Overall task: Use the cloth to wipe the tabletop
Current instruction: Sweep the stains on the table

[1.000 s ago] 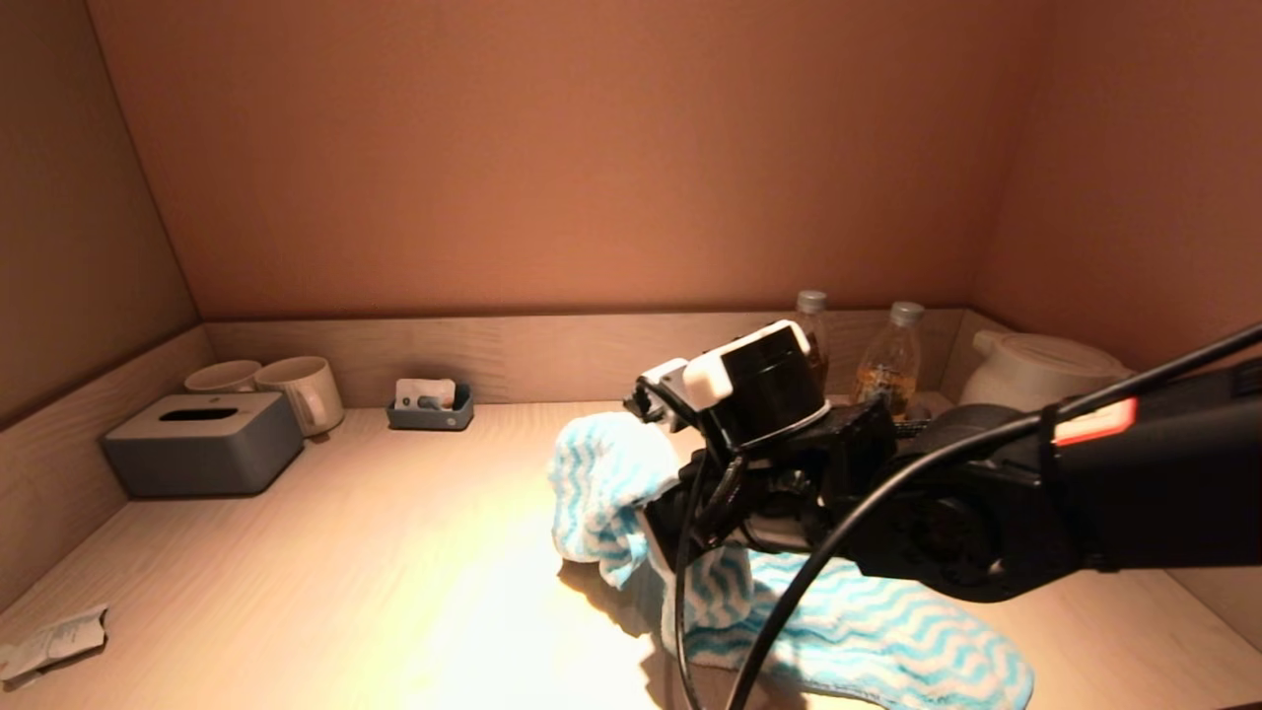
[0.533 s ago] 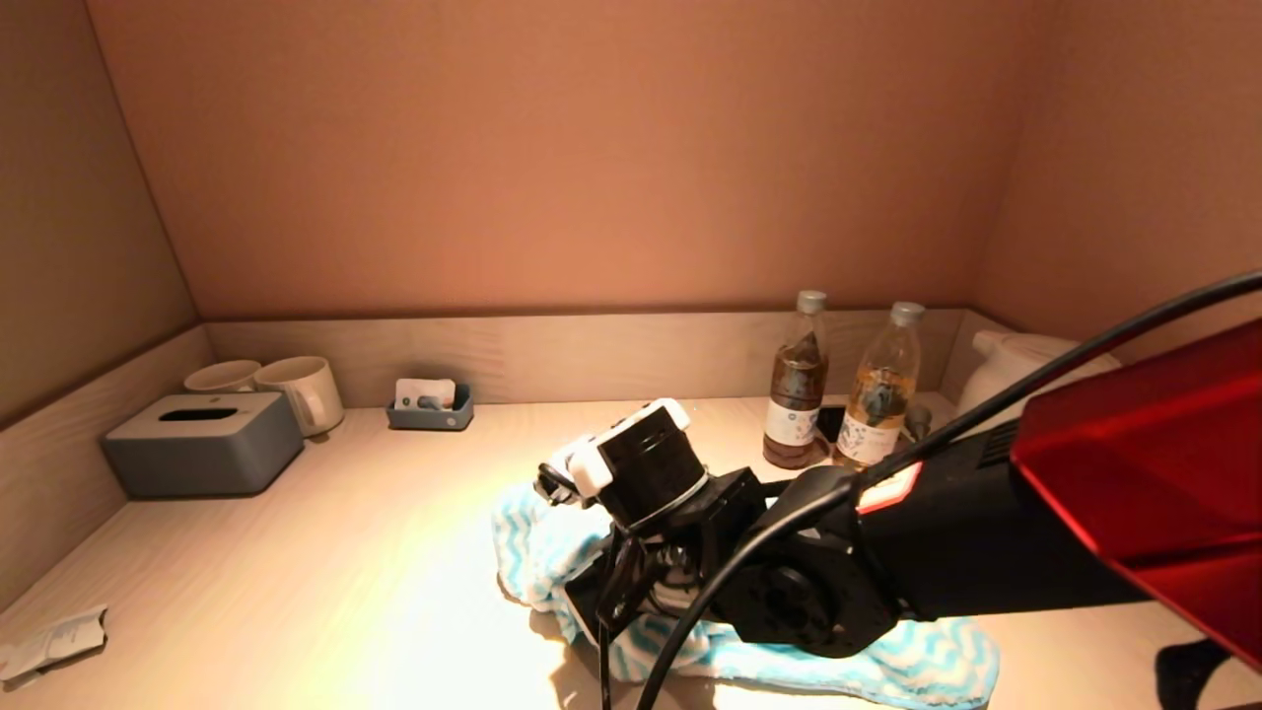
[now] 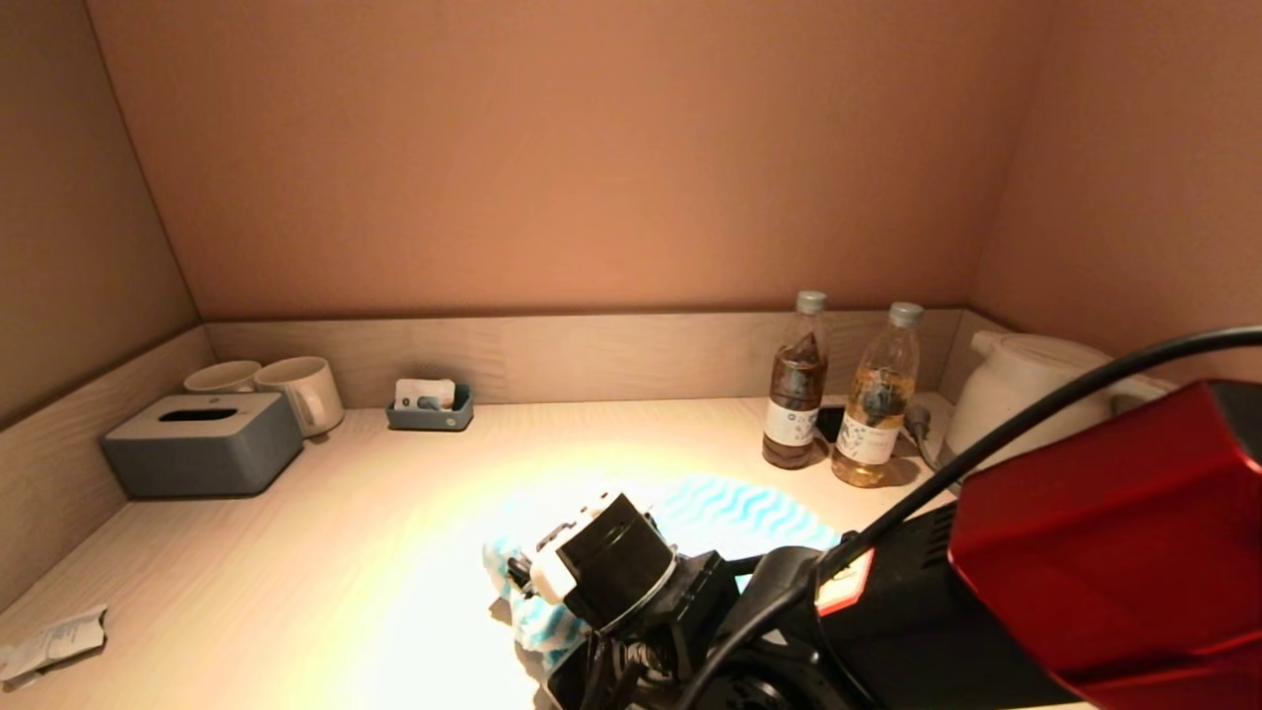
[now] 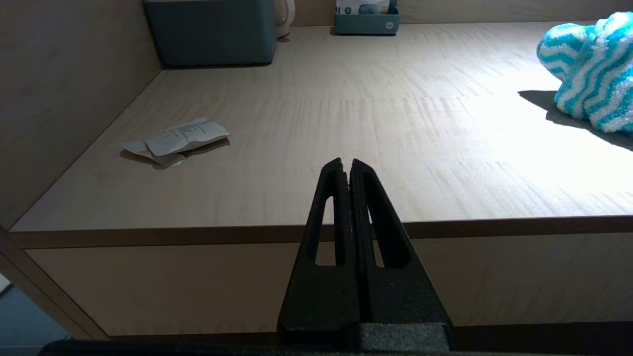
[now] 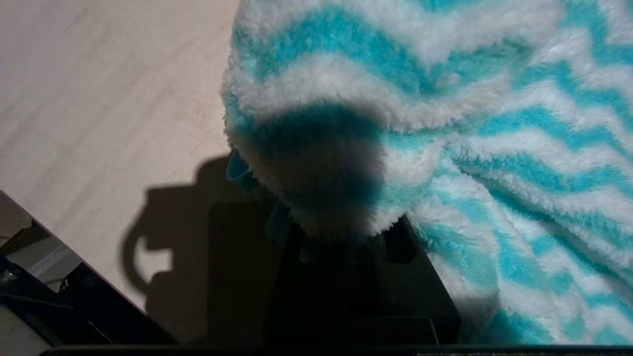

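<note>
Pressing down near the front edge of the tabletop (image 3: 325, 552), my right gripper (image 5: 341, 232) has its fingers buried in the cloth (image 3: 735, 513), closed on a bunched fold of the blue-and-white zigzag fleece; the fold hides the fingertips in my right wrist view, and the fabric wraps snugly over them. The cloth lies on the tabletop in front of the two bottles (image 3: 795, 385), well apart from them, with one flat stretch spreading back toward them and a crumpled lump at the end nearest my wrist. My right arm crosses low over the front of the tabletop, covering much of the cloth from my head view. My left gripper (image 4: 350, 170) hangs parked above and in front of the tabletop's front edge, its fingers pressed fully together and holding nothing. Taking the cloth as landmark: a crumpled paper slip (image 3: 54, 639) lies far to its left by the front corner; a grey tissue box (image 3: 202, 442) sits far left and toward the back, with two cream mugs (image 3: 301, 392) just behind it; a small grey tray (image 3: 430, 409) stands behind the cloth against the back rim; a white kettle (image 3: 1025, 390) stands to the right beyond the bottles.
</note>
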{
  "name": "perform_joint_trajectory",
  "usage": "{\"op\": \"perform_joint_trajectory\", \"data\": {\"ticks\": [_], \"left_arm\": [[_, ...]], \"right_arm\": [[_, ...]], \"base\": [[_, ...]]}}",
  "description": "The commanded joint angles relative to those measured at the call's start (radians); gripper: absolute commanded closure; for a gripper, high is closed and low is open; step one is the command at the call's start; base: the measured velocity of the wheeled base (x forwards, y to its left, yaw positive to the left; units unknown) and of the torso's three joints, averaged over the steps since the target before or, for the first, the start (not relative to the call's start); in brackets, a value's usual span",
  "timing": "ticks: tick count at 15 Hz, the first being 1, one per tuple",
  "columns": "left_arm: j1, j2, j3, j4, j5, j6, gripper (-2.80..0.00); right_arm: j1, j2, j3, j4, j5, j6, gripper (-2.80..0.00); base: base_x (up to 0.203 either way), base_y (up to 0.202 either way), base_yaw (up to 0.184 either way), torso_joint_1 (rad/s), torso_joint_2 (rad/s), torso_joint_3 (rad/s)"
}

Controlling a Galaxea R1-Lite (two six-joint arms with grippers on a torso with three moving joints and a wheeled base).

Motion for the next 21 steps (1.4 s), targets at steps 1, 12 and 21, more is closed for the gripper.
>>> {"op": "perform_joint_trajectory", "data": {"ticks": [1,12,21], "left_arm": [[0.000,0.000,0.000,0.000,0.000,0.000,0.00],[0.000,0.000,0.000,0.000,0.000,0.000,0.00],[0.000,0.000,0.000,0.000,0.000,0.000,0.00]], "right_arm": [[0.010,0.004,-0.009,0.006,0.002,0.001,0.00],[-0.299,0.146,-0.128,-0.059,-0.056,0.018,0.00],[-0.098,-0.072,0.116,-0.059,-0.055,0.020,0.00]], "base": [[0.000,0.000,0.000,0.000,0.00,0.000],[0.000,0.000,0.000,0.000,0.00,0.000],[0.000,0.000,0.000,0.000,0.00,0.000]]}}
